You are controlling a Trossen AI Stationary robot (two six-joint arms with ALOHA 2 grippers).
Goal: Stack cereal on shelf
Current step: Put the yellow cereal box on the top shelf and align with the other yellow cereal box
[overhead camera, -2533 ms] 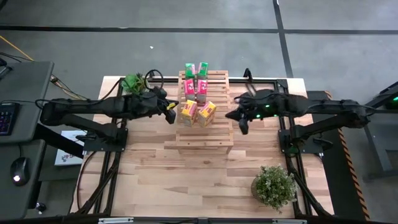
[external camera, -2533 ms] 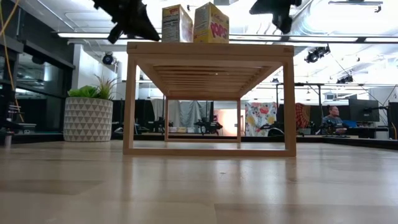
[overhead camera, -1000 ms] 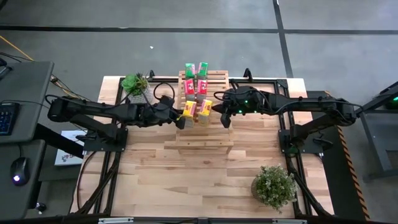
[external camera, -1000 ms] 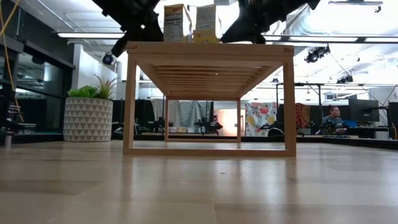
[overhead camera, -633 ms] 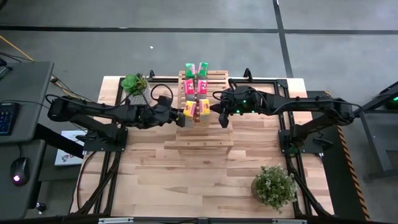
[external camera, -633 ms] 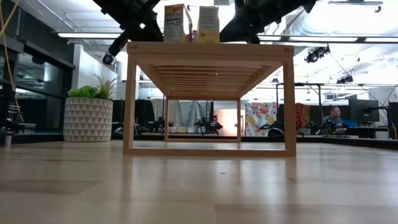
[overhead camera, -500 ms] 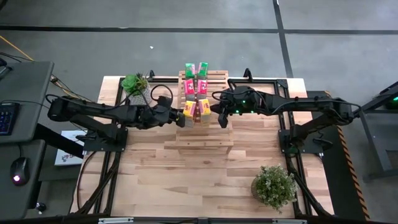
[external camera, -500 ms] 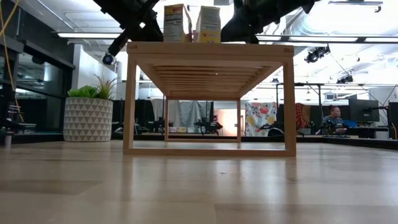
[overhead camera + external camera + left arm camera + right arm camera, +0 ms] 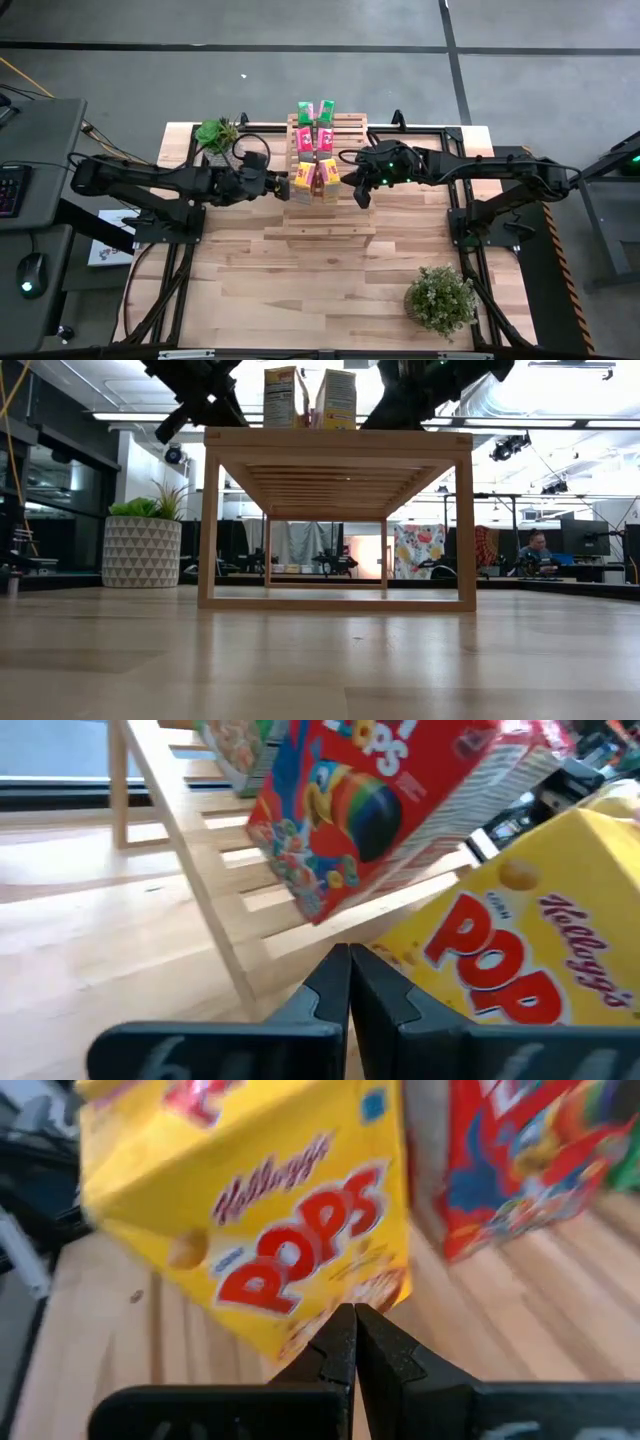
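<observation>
From above, our left gripper [image 9: 283, 183] sits at nine o'clock of the yellow boxes [image 9: 312, 178] on the shelf [image 9: 325, 205], right gripper [image 9: 348, 180] at three. In both wrist views our fingers [image 9: 345, 985] are pressed together, holding nothing.

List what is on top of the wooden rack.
Six cereal boxes stand on the shelf: two green boxes, two pink-red boxes, two yellow boxes. The low view shows only the yellow pair; they hide the rest.
</observation>
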